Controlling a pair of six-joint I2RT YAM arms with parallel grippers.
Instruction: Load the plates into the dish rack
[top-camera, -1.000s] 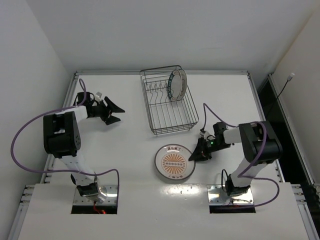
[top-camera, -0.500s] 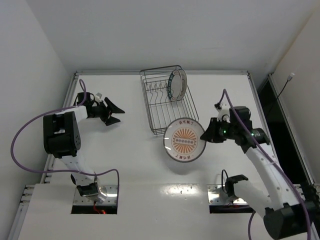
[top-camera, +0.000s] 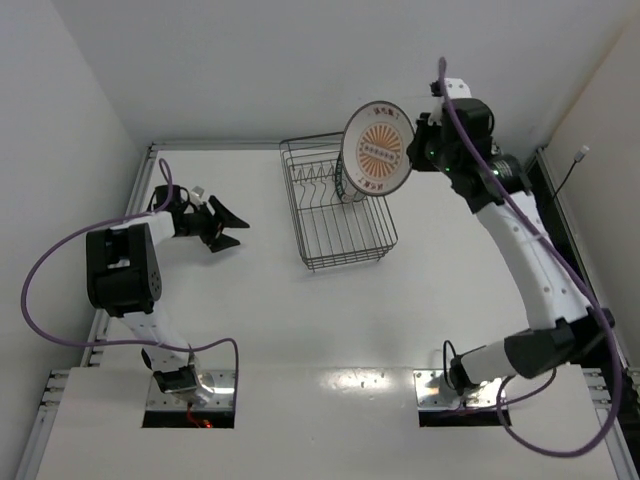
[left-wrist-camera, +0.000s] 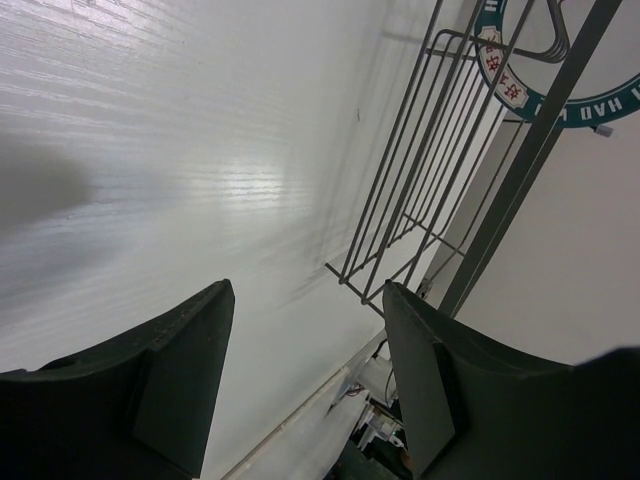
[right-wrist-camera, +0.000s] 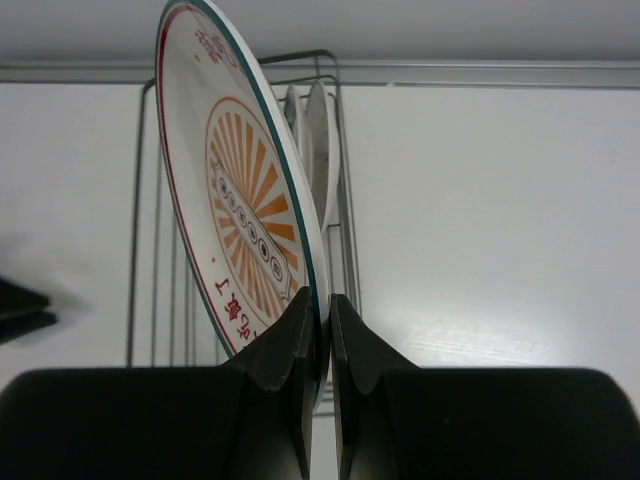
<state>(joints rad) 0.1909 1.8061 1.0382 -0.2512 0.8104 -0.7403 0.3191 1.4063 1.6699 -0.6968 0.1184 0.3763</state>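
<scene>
My right gripper (top-camera: 416, 150) is shut on the rim of the cream plate with the orange sunburst centre (top-camera: 378, 148) and holds it upright, high above the back right of the grey wire dish rack (top-camera: 345, 262). In the right wrist view the fingers (right-wrist-camera: 300, 330) clamp the plate's lower edge (right-wrist-camera: 240, 210). Two white plates (right-wrist-camera: 315, 150) stand edge-on in the rack (right-wrist-camera: 140, 250) behind it. One is partly hidden in the top view (top-camera: 345, 190). My left gripper (top-camera: 228, 225) is open and empty, left of the rack. Its camera sees the rack (left-wrist-camera: 430, 180) and the teal-rimmed plate (left-wrist-camera: 520, 80).
The white table (top-camera: 300, 320) has raised rails along its back and side edges. White walls stand close at the left and back. A dark gap lies beyond the table's right edge (top-camera: 560, 200).
My right gripper has lifted the sunburst plate off the table in front of the rack, turned it upright and carried it up and back over the rack. The left arm has not moved.
</scene>
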